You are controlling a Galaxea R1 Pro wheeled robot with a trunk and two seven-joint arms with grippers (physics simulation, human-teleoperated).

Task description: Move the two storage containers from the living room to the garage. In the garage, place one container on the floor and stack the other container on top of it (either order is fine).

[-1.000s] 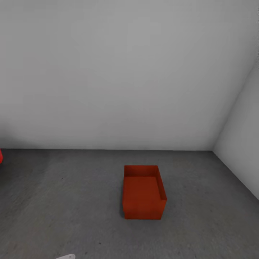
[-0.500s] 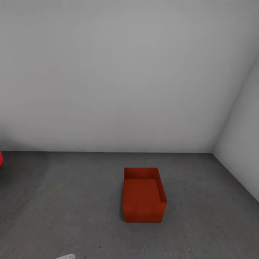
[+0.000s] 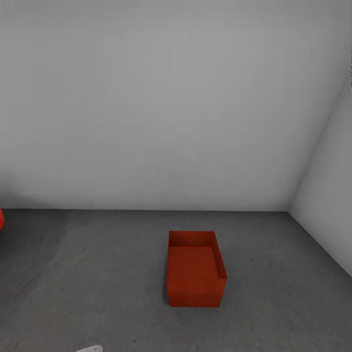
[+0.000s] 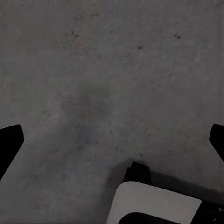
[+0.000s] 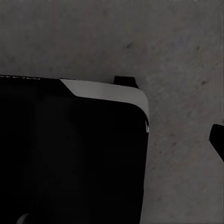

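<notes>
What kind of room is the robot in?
Probably a garage: bare pale grey walls, a rough dark concrete floor, and a bit of something red, maybe a car. An orange-red bin sits on the floor.

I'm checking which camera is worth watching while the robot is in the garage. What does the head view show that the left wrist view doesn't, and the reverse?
Head view alone: one orange-red storage container standing upright on the floor, open side up, the pale grey walls meeting in a corner, and a sliver of something red at the picture's edge.

Left wrist view alone: the left gripper, its dark jaws wide apart with nothing between them, and a white and black part of the robot below.

Both: the dark grey speckled concrete floor.
</notes>
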